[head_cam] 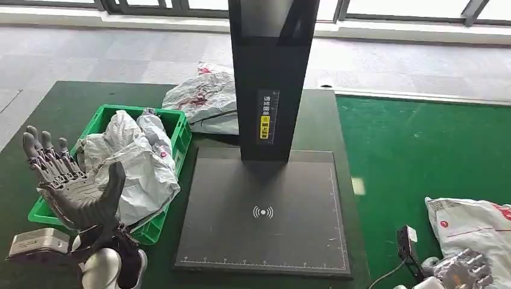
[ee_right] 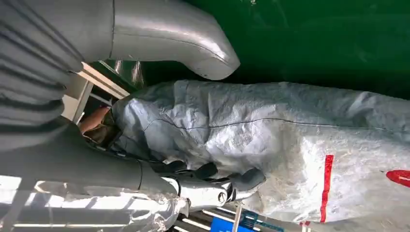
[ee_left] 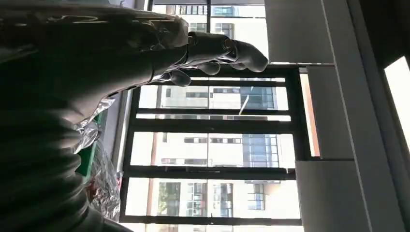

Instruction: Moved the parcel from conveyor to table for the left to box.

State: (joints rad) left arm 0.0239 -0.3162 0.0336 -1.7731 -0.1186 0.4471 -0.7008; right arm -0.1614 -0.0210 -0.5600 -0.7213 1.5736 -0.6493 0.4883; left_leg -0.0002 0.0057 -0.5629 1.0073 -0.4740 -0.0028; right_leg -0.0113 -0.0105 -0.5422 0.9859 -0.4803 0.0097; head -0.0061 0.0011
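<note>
parcel [head_cam: 476,226], a grey poly mailer with red print, lay on the green conveyor belt [head_cam: 416,162] near its near right edge, not yet on the table [head_cam: 72,108]. right hand [head_cam: 464,271] was at the parcel's near end; the right wrist view showed the thumb [ee_right: 193,48] arched clear above the bag and the dark fingers [ee_right: 227,181] tucked against its edge. fingers touching, thumb not closed down, so i couldn't tell whether it had a real hold. read it as grasp in progress.

left hand [head_cam: 69,183] was raised over the table's near left corner, palm up, fingers spread, holding nothing. it sat just in front of the green crate [head_cam: 181,123], which already held several crumpled grey bags. another bag [head_cam: 208,99] lay on the table's far edge behind the crate.

black scanner pad [head_cam: 265,211] with its upright post [head_cam: 271,78] sat mid-table, nothing on it.

judgement: early stage. the lift off the belt, the carry across and the set-down on the table were all left, then the left hand's boxing.
</note>
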